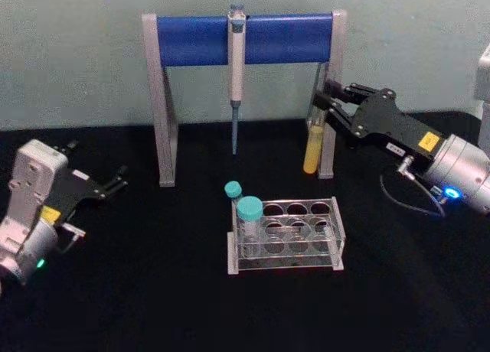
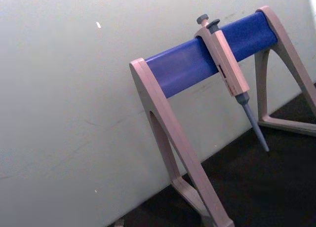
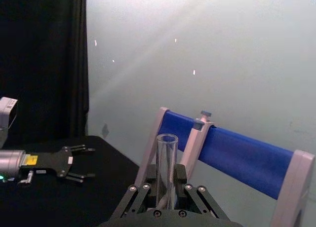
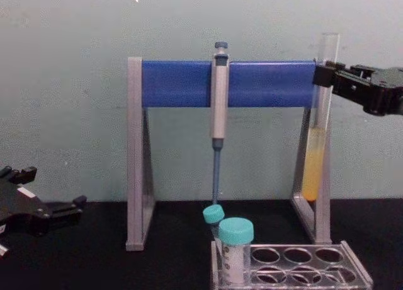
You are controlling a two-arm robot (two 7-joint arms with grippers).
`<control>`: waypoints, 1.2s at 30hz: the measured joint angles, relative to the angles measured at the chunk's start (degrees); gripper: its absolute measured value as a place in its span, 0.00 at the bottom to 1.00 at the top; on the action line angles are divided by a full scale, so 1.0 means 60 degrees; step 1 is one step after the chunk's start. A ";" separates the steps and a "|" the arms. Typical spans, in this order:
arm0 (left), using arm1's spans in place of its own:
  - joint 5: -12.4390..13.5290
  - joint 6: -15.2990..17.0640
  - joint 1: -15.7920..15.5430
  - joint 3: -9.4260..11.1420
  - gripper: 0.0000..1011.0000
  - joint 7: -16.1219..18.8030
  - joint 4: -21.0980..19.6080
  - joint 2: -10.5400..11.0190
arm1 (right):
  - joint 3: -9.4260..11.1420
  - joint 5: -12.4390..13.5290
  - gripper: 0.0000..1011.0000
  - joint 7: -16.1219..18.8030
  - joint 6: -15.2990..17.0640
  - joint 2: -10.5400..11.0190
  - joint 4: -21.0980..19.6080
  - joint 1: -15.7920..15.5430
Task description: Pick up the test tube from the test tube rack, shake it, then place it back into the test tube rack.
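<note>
room: pale green wall [image 1: 69, 53], black cloth table [image 1: 138, 291].
test tube [image 1: 312, 149]: out of the rack [image 1: 337, 237], held upright in the air by the pipette stand [image 1: 199, 40], at its right leg.
right gripper [image 1: 320, 103]: clenched on the tube's upper part.
left gripper [image 1: 115, 180]: parked at left, fingers spread, empty.
handling: likely light, slick, brittle glass with an open top; grip high, gently, and keep it upright.

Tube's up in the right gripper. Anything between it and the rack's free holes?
Nothing visible. The test tube, in the right gripper, hangs beside the pipette stand's right leg, behind the test tube rack. Teal-capped tubes stand in its left column. Left gripper idles far left.
</note>
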 joint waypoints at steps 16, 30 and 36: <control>0.0000 0.0000 0.0001 0.0000 0.99 0.0000 0.0000 0.0000 | -0.0308 0.0297 0.22 0.0263 0.0031 0.0126 0.0046 -0.0064; 0.0000 0.0000 0.0000 0.0000 0.99 0.0000 0.0000 0.0000 | -0.0606 0.0306 0.22 0.0427 0.0050 0.0200 0.0259 -0.0081; 0.0000 0.0000 0.0000 0.0000 0.99 0.0000 0.0000 0.0000 | -0.0722 0.0167 0.22 0.0419 0.0061 0.0162 0.0425 0.0001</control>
